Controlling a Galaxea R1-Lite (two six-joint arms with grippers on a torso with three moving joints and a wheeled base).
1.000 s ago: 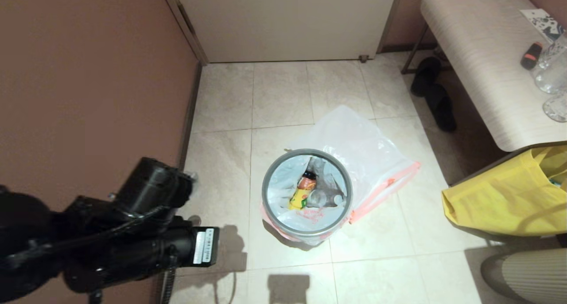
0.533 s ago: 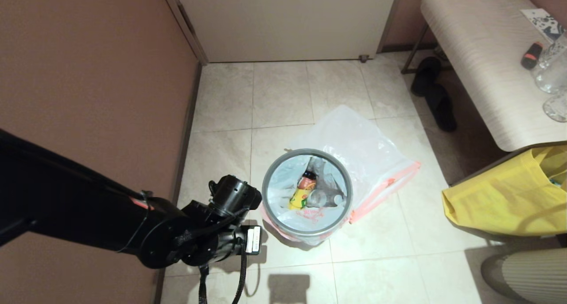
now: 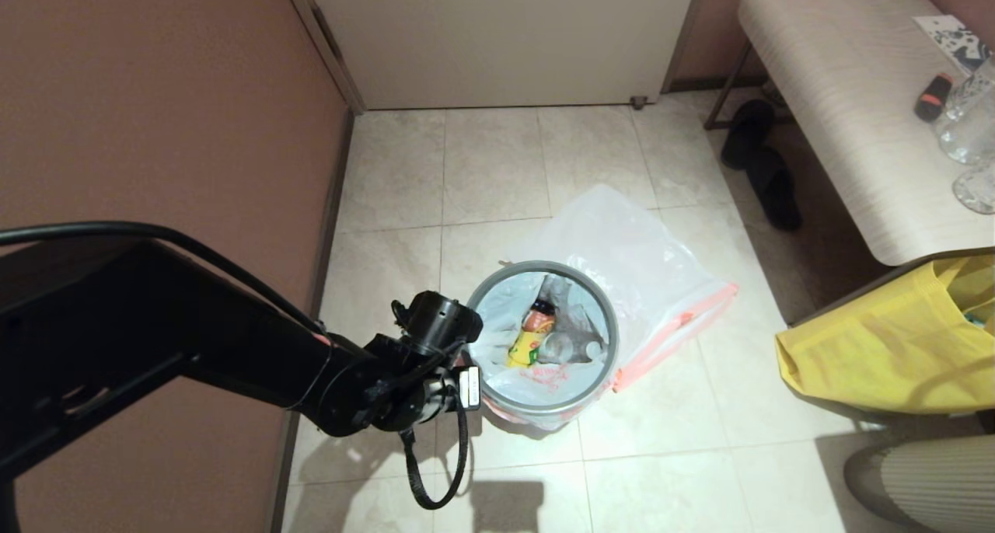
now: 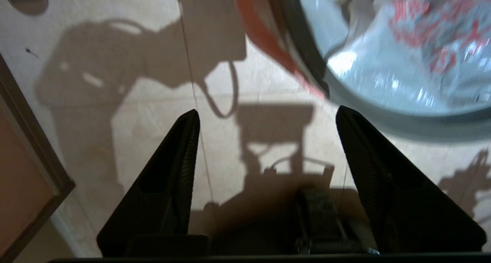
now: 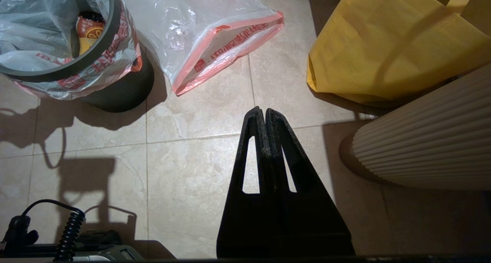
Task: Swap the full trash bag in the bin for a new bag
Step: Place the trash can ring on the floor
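Observation:
The black bin (image 3: 513,410) with its grey hoop rim (image 3: 474,309) stands on the tiled floor. The full trash bag (image 3: 497,315) lines it, a yellow-labelled bottle (image 3: 531,339) showing inside and its pink hem (image 5: 132,63) folded over the rim. Behind and to the right of the bin the new bag (image 3: 645,261) lies flat on the floor. My left arm's wrist (image 3: 435,331) is at the bin's left rim. The left gripper (image 4: 266,115) is open over bare floor, one finger (image 4: 360,148) just below the rim (image 4: 383,117). My right gripper (image 5: 264,111) is shut and empty, high over the tiles.
A brown wall (image 3: 155,129) is close on the left, with a door (image 3: 497,36) behind. A bench (image 3: 847,113) with glasses stands at the right, black slippers (image 3: 766,168) beside it. A yellow tote (image 3: 878,339) and a ribbed white object (image 5: 422,148) sit near right.
My left arm has swung from the lower left, near the wall, across to the bin's left rim. The bin and both bags have not moved.

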